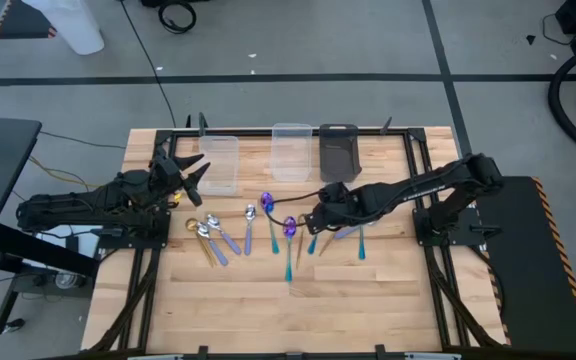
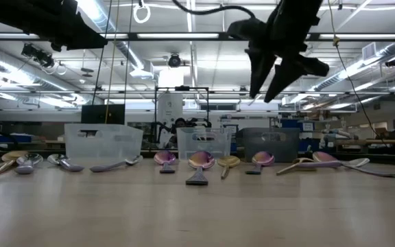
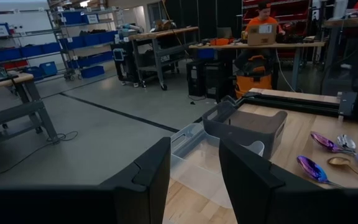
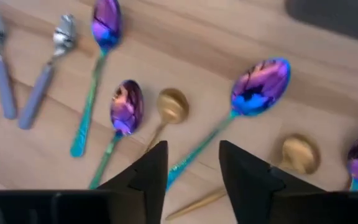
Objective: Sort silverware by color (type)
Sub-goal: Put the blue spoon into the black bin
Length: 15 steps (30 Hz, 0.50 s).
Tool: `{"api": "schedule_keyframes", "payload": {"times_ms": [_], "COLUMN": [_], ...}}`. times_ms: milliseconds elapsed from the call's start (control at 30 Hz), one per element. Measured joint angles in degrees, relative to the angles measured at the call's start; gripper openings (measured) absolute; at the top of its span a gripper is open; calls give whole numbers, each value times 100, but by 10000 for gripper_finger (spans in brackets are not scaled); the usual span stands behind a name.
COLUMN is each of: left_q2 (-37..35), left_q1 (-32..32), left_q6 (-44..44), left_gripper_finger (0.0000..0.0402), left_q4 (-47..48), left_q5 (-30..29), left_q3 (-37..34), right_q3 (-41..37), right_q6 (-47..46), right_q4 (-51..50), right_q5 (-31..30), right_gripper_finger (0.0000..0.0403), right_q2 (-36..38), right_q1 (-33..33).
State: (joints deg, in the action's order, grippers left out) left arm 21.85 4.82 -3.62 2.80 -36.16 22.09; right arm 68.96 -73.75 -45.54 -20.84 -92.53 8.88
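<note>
The right gripper (image 1: 311,216) hangs above the middle of the wooden slatted table (image 1: 368,300), its 2 dark fingers (image 4: 151,171) spread apart and empty over a slim iridescent purple-blue spoon with a teal handle (image 4: 244,106). A small gold metal spoon (image 4: 169,109) lies just beside it at 9 o'clock. The left gripper (image 1: 190,172), fingers also apart and empty, hovers near a clear rectangular plastic bin (image 1: 219,163) at the table's 11 o'clock. Silver spoons (image 1: 218,238) with lavender handles lie toward 9 o'clock.

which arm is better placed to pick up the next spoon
Probably the right. The right gripper hangs open just above the iridescent and gold spoons, while the left gripper waits open by the clear bin.
</note>
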Motion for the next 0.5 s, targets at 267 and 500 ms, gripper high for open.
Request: {"api": "schedule_keyframes", "payload": {"times_ms": [267,500], "left_q2": [0,0], "left_q1": [-4,-4], "left_q6": [-4,-7], "left_gripper_finger": [146,146], "left_q4": [-1,4], "left_q5": [7,7], "left_q3": [-2,0], "right_q3": [124,611], "right_q6": [-303,-536], "right_q4": [53,-330], "right_q5": [404,482], "right_gripper_finger": [214,204], "right_q2": [-912,-1537], "right_q1": [-20,-52]}}
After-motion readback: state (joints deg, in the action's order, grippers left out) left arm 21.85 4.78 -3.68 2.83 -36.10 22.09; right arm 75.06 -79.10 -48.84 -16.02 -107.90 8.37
